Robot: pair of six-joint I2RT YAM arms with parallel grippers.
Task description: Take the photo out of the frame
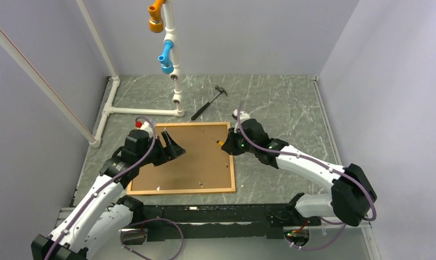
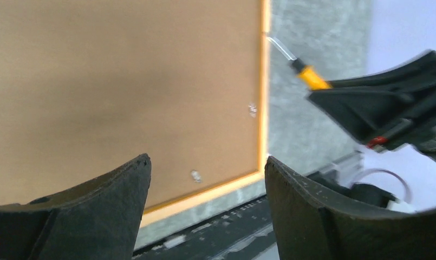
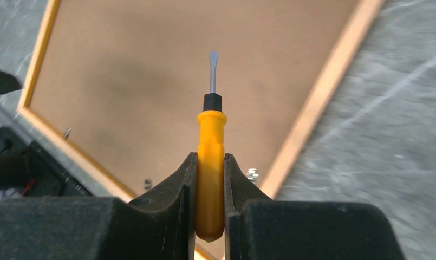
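The frame (image 1: 232, 162) lies face down on the table, a thin orange border around the photo's brown board back (image 1: 196, 162). The print side is hidden. Small metal clips (image 2: 196, 175) sit near the border. My left gripper (image 1: 172, 146) is open and empty, over the board's left part. My right gripper (image 1: 226, 144) is shut on a screwdriver (image 3: 211, 162) with an orange handle; its flat tip (image 3: 213, 59) points over the board near the right border. The board (image 2: 107, 92) and border (image 2: 263, 108) show in the left wrist view, and the frame (image 3: 318, 103) in the right wrist view.
A hammer (image 1: 209, 103) lies on the marble table behind the frame. A white pipe structure (image 1: 145, 111) with blue and orange fittings (image 1: 166, 57) stands at the back left. A black rail (image 1: 215, 214) runs along the near edge.
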